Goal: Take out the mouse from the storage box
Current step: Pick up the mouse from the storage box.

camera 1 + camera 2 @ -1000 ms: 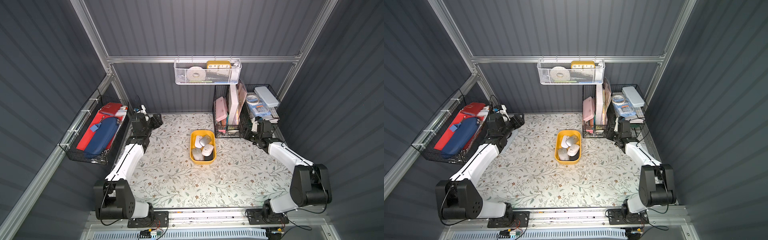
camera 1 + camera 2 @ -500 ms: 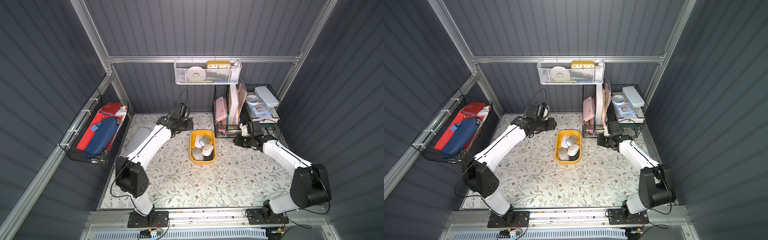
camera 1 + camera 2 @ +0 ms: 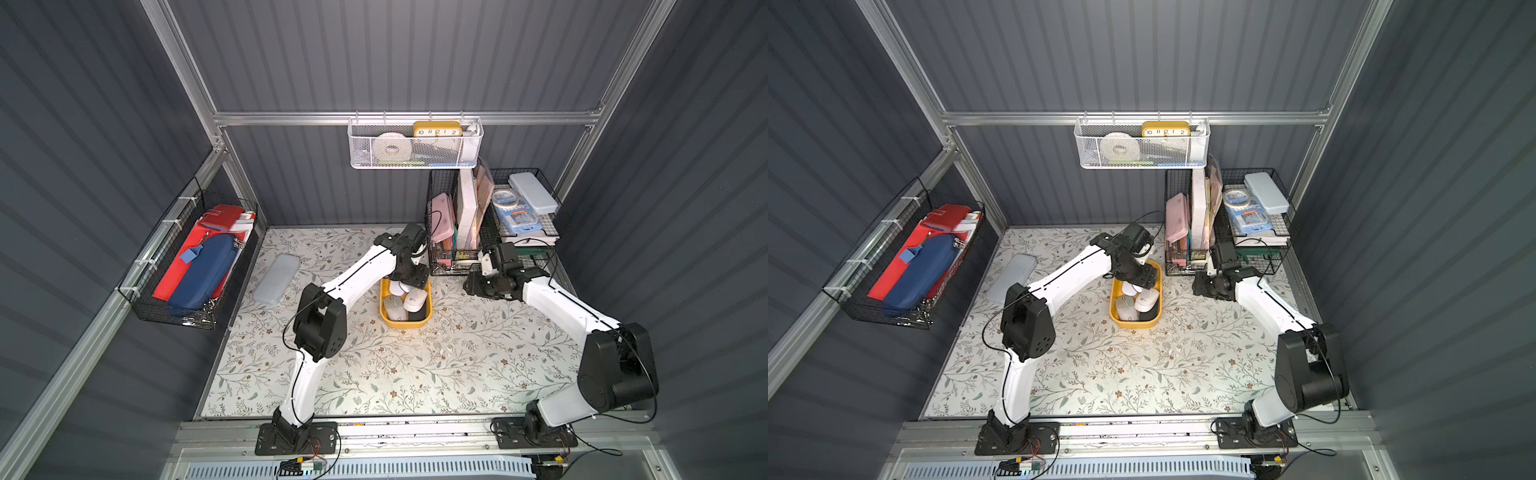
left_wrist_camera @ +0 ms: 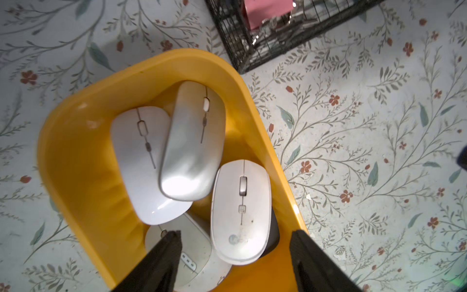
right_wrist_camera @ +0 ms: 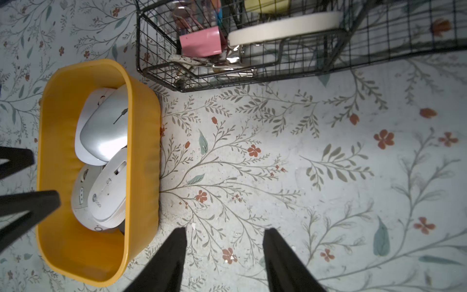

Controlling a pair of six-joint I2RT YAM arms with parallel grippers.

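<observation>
The white mouse (image 4: 241, 209) lies in the yellow storage box (image 4: 75, 156) among other pale mice that overlap, with a dark one mostly hidden beneath it. The left claw (image 4: 235, 233) hangs over it, jaws apart, holding nothing; whether it touches is unclear. A wire basket (image 4: 252, 48) stands near the box's far corner, with open mat (image 5: 303, 164) elsewhere. The right claw (image 5: 225, 230) hovers there, jaws apart, empty.

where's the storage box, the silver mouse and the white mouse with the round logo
storage box (image 4: 73, 156): left wrist view, on its bare inner wall
silver mouse (image 4: 192, 141): left wrist view, middle of its back
white mouse with the round logo (image 4: 241, 215): left wrist view, middle of its top shell
</observation>
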